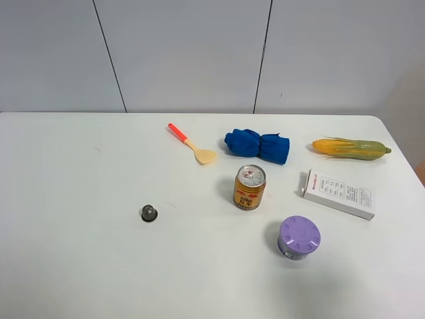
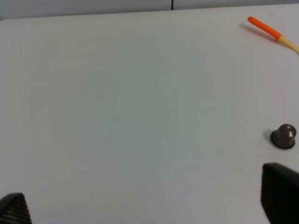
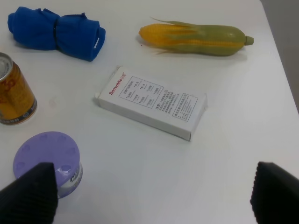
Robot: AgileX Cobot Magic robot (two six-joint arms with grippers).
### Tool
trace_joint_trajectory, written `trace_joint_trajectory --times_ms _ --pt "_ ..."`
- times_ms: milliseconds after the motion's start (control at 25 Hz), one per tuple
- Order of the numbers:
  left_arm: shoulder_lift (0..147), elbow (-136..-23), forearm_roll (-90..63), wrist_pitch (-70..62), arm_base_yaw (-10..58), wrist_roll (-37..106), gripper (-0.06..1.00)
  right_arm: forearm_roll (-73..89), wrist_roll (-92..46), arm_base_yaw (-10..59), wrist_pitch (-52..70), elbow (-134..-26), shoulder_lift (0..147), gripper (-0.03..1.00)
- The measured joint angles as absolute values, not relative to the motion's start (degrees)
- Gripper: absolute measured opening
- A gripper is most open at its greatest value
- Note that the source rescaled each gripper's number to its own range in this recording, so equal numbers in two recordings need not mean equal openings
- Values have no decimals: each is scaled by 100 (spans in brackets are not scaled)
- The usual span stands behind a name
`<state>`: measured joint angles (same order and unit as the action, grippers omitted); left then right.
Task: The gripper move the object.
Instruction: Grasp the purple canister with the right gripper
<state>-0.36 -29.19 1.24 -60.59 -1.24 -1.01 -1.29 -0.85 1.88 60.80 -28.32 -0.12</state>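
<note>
The object is a short round tin with a lavender lid (image 1: 299,236), standing on the white table (image 1: 80,266) at the front right. It also shows in the right wrist view (image 3: 46,153). My right gripper (image 3: 152,196) is open and empty; one of its black fingers (image 3: 29,193) overlaps the tin's near edge in that view, and I cannot tell if they touch. My left gripper (image 2: 147,205) is open and empty over bare table, with both fingers well clear of a tiny dark cap (image 2: 284,136). Neither arm shows in the exterior high view.
A gold-and-red drink can (image 1: 250,187) stands just behind and left of the tin. A white box (image 1: 339,193), a corn cob (image 1: 350,148), a blue cloth (image 1: 257,145) and an orange-handled spoon (image 1: 191,144) lie farther back. The dark cap (image 1: 149,213) sits left of centre.
</note>
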Motion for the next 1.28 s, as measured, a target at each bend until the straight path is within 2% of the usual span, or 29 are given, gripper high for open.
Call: trace_joint_trajectory --times_ms 40,760,920,1280 --pt "-36 -2919 124 -6059 -124 -101 100 -129 -85 188 6080 -2832 -12 36" --pt "-36 -2919 124 -6059 -124 -101 100 -129 -85 188 6087 -2832 83 36" --pt "-36 -2919 124 -6059 -124 -101 100 37 -85 188 6185 -3012 793 36" --pt "-36 -2919 124 -6059 -124 -101 100 422 -85 188 6693 -4377 3198 36"
